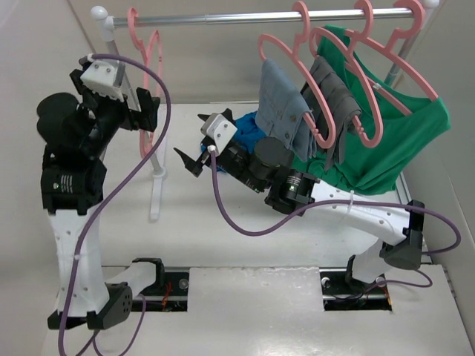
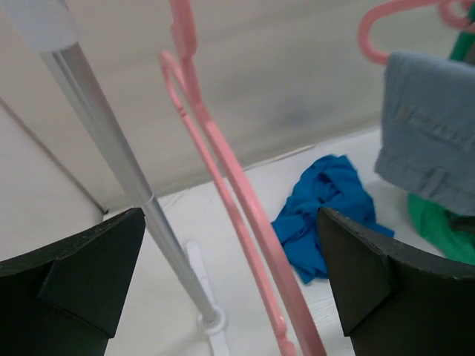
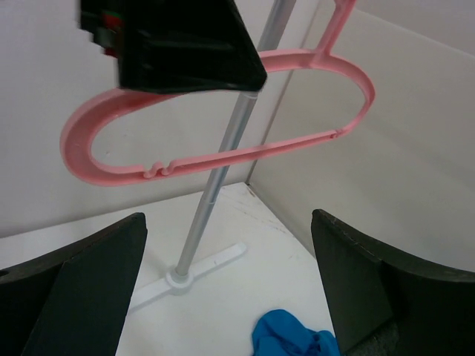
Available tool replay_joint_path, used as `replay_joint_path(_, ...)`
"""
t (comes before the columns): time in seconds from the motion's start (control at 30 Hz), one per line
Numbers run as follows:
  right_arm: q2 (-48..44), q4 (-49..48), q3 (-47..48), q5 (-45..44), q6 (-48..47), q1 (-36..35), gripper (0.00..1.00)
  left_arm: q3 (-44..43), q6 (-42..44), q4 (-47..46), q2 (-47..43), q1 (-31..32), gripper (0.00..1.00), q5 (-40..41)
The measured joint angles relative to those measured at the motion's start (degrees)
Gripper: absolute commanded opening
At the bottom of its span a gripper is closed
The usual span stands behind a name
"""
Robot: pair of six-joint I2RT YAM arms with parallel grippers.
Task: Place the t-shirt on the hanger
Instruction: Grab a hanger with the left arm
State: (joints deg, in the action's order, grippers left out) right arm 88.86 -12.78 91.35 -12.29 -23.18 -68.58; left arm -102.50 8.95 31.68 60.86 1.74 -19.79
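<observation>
From above, the t-shirt [image 1: 247, 127] is lying mostly behind the right gripper [image 1: 191, 141] and its wrist, with only a blue scrap showing. The right wrist view's bottom edge is cutting off the t-shirt [image 3: 291, 340]. The hanger [image 1: 157, 52] is passing behind the left gripper [image 1: 147, 111], so I am not making out whether the fingers are touching it. The left wrist view is clipping the hanger [image 2: 223, 170] at top and bottom, and the denim garment [image 2: 427, 141] is running off the right edge, blurred. In the right wrist view the left gripper [image 3: 171, 37] is covering the top bar of the hanger [image 3: 223, 156].
</observation>
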Motion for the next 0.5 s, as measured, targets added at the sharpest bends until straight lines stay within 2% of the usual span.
replay_joint_path(0.23,0.0,-0.5,-0.5,0.5,0.0,0.0,0.96,-0.7,4.9,3.3,4.9,0.0,0.99,5.1)
replay_joint_path(0.27,0.0,-0.6,-0.7,0.5,0.0,0.0,0.96,-0.8,5.5,3.5,5.0,0.0,0.93,5.3)
replay_joint_path(0.3,-0.1,-0.6,-1.0,0.5,0.0,0.0,0.96,-0.9,6.1,3.8,5.0,0.0,0.69,5.4)
replay_joint_path(0.33,-0.2,-0.7,-1.3,0.5,0.0,0.0,0.96,-1.1,6.2,4.0,4.9,0.0,0.53,5.5)
replay_joint_path(0.37,-0.3,-0.6,-1.6,0.5,0.0,0.0,0.96,-1.2,6.8,4.0,4.8,0.0,0.42,5.6)
replay_joint_path(0.43,-0.4,-0.7,-2.1,0.5,0.0,0.0,0.96,-1.4,7.6,4.1,4.6,0.0,0.31,5.7)
replay_joint_path(0.5,-0.4,-0.6,-2.3,0.5,0.0,0.0,0.96,-1.6,8.3,4.1,4.3,0.0,0.30,5.9)
